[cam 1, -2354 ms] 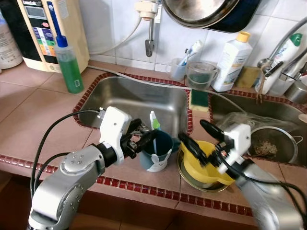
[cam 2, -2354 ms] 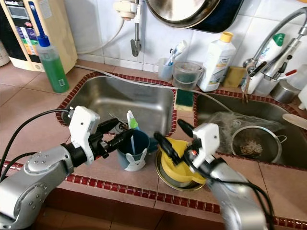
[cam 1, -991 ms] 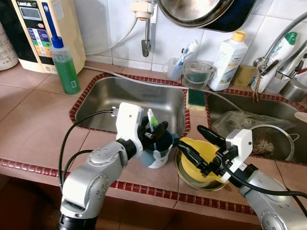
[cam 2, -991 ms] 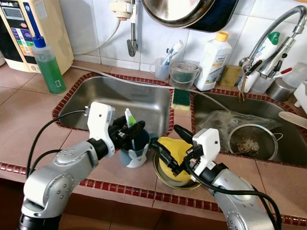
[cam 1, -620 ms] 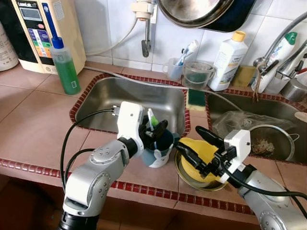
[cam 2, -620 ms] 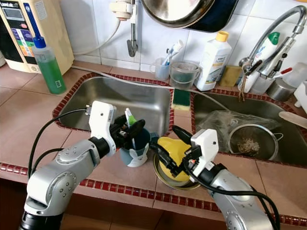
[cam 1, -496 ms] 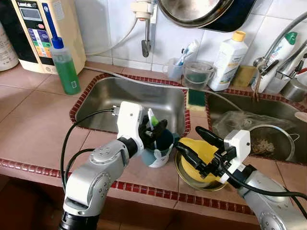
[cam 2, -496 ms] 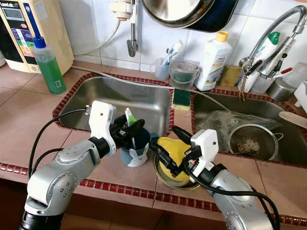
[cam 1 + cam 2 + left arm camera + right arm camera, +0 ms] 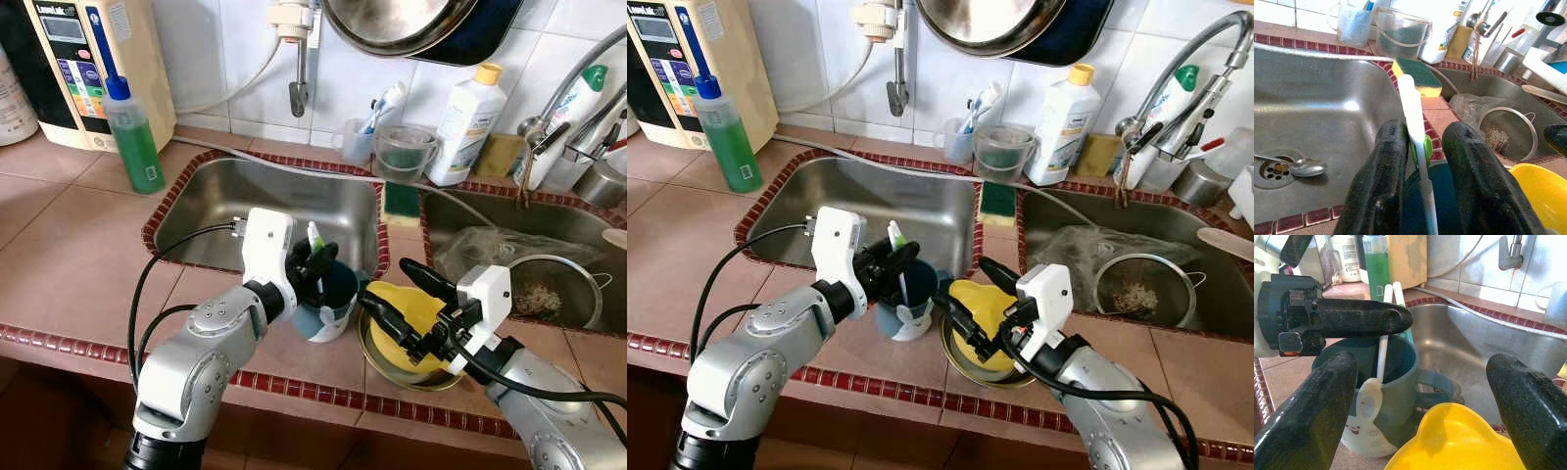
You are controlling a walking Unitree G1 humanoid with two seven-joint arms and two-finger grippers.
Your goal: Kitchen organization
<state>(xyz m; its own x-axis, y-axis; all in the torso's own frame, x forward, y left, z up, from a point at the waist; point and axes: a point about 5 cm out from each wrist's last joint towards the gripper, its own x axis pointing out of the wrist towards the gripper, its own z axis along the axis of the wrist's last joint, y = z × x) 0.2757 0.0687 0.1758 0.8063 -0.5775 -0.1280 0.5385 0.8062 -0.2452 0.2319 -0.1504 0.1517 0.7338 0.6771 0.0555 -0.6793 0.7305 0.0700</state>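
A dark blue cup (image 9: 328,304) with a white bunny face stands on the tiled counter at the sink's front edge. In it stands a white and green toothbrush (image 9: 314,238). My left gripper (image 9: 315,262) is over the cup's rim, open, with its fingers (image 9: 1386,166) on either side of the toothbrush (image 9: 1413,117); the handle touches one finger. Just right of the cup, a yellow bowl (image 9: 411,308) sits in a round metal dish (image 9: 377,354). My right gripper (image 9: 387,284) hangs open over the yellow bowl, fingers spread wide.
The left sink basin (image 9: 245,201) holds a spoon (image 9: 1303,167) by the drain. A green sponge (image 9: 402,201) lies on the divider. A strainer (image 9: 544,294) sits in the right basin. A green soap bottle (image 9: 132,137) and a white bottle (image 9: 463,122) stand at the back.
My left gripper came from beside the cup to over its rim, and its fingers have narrowed around the toothbrush, which now stands straighter. The right gripper has barely moved.
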